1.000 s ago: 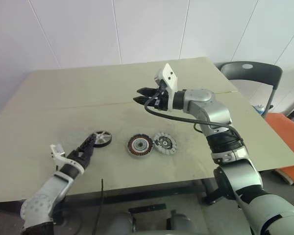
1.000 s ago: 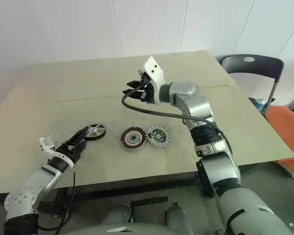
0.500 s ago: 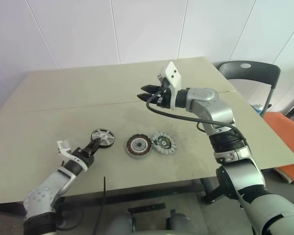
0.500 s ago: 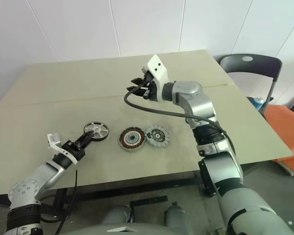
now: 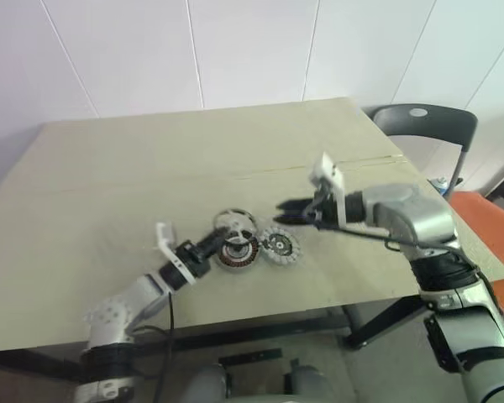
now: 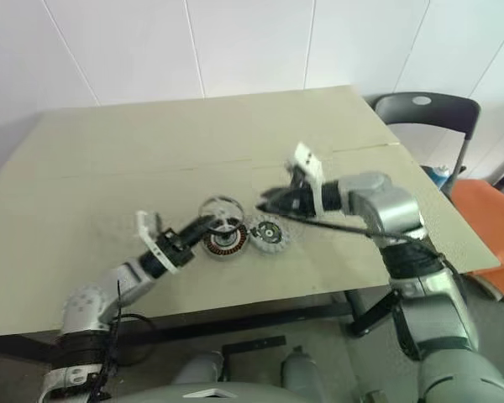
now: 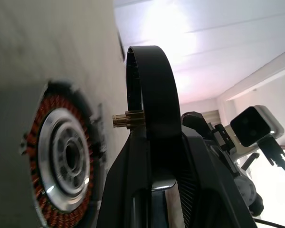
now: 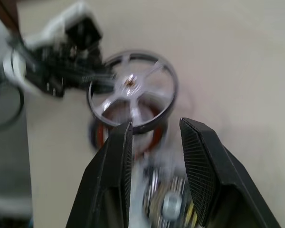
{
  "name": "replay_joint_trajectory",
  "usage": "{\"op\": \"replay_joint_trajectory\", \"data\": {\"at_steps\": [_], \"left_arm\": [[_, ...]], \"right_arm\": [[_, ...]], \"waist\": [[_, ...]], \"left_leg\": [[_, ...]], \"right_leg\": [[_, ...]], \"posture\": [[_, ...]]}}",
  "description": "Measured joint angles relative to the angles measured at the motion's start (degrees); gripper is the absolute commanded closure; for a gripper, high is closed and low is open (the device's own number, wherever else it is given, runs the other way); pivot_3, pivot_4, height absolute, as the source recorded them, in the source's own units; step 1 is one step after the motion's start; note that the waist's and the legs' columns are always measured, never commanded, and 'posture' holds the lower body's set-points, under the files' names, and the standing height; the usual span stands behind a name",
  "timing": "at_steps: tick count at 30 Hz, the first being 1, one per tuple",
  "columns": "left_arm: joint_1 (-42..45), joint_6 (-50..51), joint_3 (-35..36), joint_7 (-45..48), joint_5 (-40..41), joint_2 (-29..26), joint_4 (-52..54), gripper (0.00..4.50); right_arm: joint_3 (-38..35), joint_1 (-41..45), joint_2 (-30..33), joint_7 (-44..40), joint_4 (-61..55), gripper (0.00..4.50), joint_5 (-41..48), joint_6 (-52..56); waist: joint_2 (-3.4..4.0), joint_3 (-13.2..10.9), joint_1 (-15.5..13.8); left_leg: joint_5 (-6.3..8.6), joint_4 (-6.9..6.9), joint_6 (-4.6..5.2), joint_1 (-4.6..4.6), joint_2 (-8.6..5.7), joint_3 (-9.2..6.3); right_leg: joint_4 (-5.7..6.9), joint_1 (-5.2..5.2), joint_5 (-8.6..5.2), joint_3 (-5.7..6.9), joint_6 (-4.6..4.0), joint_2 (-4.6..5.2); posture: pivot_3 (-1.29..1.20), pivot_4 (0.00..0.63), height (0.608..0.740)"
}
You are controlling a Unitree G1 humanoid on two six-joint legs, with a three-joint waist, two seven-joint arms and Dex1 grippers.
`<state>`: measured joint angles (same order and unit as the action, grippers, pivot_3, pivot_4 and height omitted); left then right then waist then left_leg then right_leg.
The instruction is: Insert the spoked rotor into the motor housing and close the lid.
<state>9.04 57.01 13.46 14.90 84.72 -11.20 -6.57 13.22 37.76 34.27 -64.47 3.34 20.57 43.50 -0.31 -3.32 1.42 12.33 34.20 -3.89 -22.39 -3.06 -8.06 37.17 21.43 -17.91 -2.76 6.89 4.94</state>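
Rotor held just above the housing

The round black-rimmed motor housing point(image 5: 238, 254) with copper-red windings lies on the beige counter point(image 5: 134, 168), a pale round lid point(image 5: 279, 245) touching it. The left hand point(image 5: 212, 243) is clenched on the rim of the black spoked rotor point(image 5: 234, 224), tilted above the housing. The right hand point(image 5: 287, 210) hovers near, fingers parted, grasping nothing.

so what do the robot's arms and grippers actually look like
Both arms are silver-grey metal with rounded joints and black bands between segments. Each ends in a gripper of two black fingers, the left gripper and the right gripper; the right one's fingers have finely ribbed inner faces. A white boxy camera block sits on each wrist, and a black cable runs along each forearm.
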Motion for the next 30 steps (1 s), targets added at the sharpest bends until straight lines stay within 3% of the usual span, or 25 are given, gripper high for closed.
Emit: {"op": "replay_joint_trajectory", "data": {"at_steps": [9, 30], "left_arm": [[4.1, 2.6, -0.3, 7.3, -5.5, -1.6, -6.2, 4.09], [0.8, 6.7, 3.2, 8.4, -5.5, -1.7, -3.9, 4.09]], "right_arm": [[2.1, -1.6, 0.8, 0.4, -3.6, 2.81, -1.3, -0.1], [2.3, -1.2, 0.3, 0.3, -1.4, 2.81, -2.4, -1.8]], "waist": [[-0.11, 0.0, -0.6], [-0.09, 0.0, -0.2]], "left_leg": [[0.00, 0.05, 0.00, 0.00, -0.07, -0.03], [0.00, 0.02, 0.00, 0.04, -0.04, -0.02]], "right_leg": [[-0.07, -0.09, 0.00, 0.00, 0.01, 0.08], [-0.06, -0.08, 0.01, 0.00, 0.03, 0.07]], "posture": [[0.00, 0.000, 0.740], [0.00, 0.000, 0.740]]}}
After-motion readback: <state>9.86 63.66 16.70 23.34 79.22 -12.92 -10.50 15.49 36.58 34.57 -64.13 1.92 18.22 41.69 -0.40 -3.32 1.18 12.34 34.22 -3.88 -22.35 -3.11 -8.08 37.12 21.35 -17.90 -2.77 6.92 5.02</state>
